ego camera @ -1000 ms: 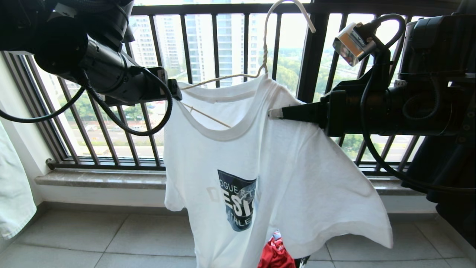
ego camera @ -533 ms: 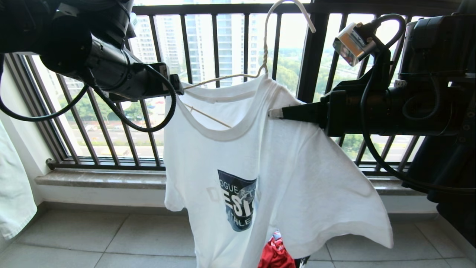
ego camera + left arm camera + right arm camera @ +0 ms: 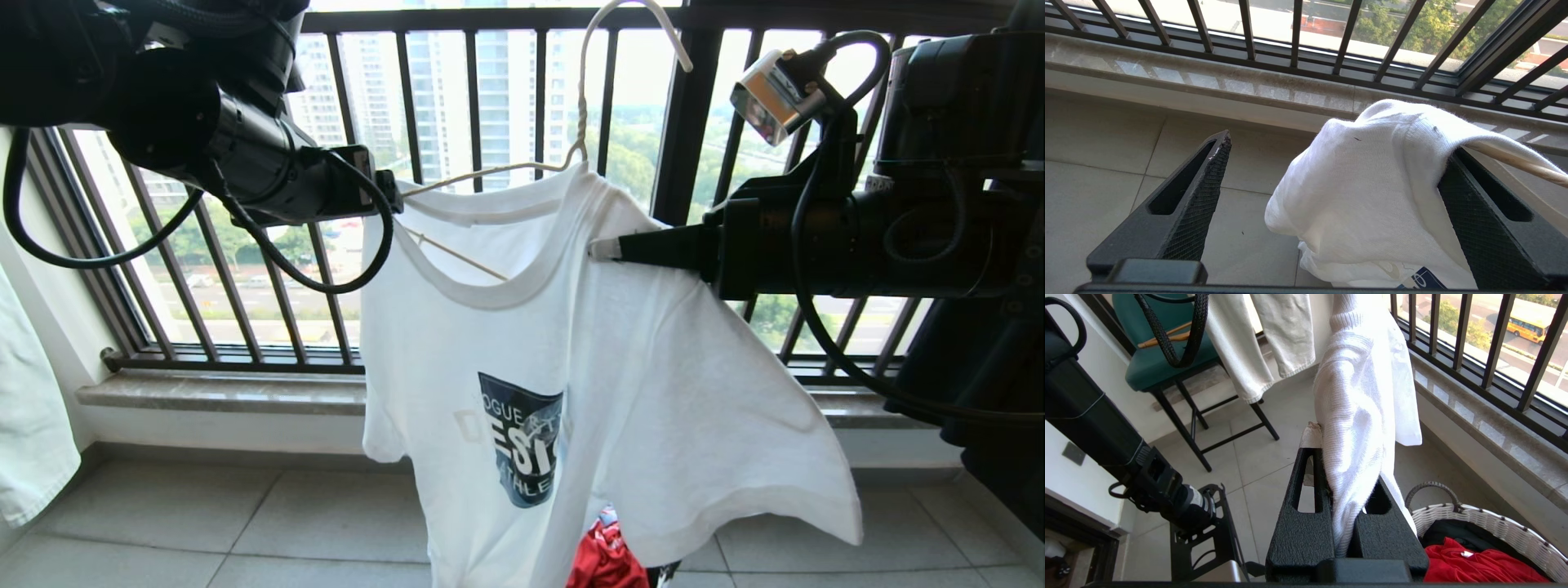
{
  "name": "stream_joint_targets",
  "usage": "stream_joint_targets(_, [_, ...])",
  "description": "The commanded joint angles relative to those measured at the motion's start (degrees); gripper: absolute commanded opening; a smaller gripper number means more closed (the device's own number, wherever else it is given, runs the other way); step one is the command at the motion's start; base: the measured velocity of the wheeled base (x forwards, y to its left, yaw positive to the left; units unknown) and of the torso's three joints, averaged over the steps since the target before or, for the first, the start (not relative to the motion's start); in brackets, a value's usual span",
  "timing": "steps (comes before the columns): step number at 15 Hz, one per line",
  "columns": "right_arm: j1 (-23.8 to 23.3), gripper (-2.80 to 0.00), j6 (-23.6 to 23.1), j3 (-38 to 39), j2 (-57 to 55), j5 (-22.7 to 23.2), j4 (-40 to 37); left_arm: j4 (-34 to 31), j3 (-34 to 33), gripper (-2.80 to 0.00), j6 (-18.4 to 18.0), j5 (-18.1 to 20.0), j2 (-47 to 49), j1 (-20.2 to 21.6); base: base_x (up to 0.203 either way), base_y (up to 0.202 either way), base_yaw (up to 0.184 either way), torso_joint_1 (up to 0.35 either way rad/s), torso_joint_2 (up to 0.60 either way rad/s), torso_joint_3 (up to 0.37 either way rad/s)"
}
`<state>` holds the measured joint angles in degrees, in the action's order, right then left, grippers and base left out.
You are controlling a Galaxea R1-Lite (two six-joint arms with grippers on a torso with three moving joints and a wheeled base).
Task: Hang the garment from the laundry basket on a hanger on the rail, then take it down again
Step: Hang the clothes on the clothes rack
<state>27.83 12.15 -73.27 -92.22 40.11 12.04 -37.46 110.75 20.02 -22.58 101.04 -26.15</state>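
White short-sleeved T-shirt [image 3: 571, 384] with navy chest graphic hangs on the thin beige wire hanger [image 3: 522, 167]. The right gripper [image 3: 600, 247] is clamped on its shoulder fabric; the left gripper [image 3: 1331, 196], fingers spread wide, straddles the other shoulder. The hanger's hook is partly cut off above; the woven white basket [image 3: 1490, 531] sits below the shirt.
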Motion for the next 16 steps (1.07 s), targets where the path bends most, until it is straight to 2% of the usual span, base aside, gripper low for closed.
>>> stream_joint_targets(1, [0.0, -2.8, 0.1, 0.0, 0.0, 0.2, 0.1, -0.2, 0.0, 0.0, 0.1, -0.1, 0.0, 0.0, 0.0, 0.0, 0.0, 0.0, 0.0, 0.0])
stream_joint_targets(2, [0.0, -2.8, 0.1, 0.0, 0.0, 0.2, 0.1, -0.2, 0.0, 0.0, 0.1, -0.2, -0.1, 0.0, 0.0, 0.0, 0.0, 0.0, 0.0, 0.0])
stream_joint_targets(3, [0.0, -2.8, 0.1, 0.0, 0.0, 0.2, 0.1, -0.2, 0.0, -2.14, 0.1, -0.2, -0.2, 0.0, 0.0, 0.0, 0.0, 0.0, 0.0, 0.0])
stream_joint_targets(4, [0.0, -2.8, 0.1, 0.0, 0.0, 0.2, 0.1, -0.2, 0.0, -2.8, 0.1, -0.2, -0.2, 0.0, 0.0, 0.0, 0.0, 0.0, 0.0, 0.0])
stream_joint_targets(16, [-0.1, -2.8, 0.1, -0.1, -0.1, 0.1, 0.1, -0.2, 0.2, -2.8, 0.0, -0.1, -1.6, 0.0, 0.0, 0.0, 0.0, 0.0, 0.0, 0.0])
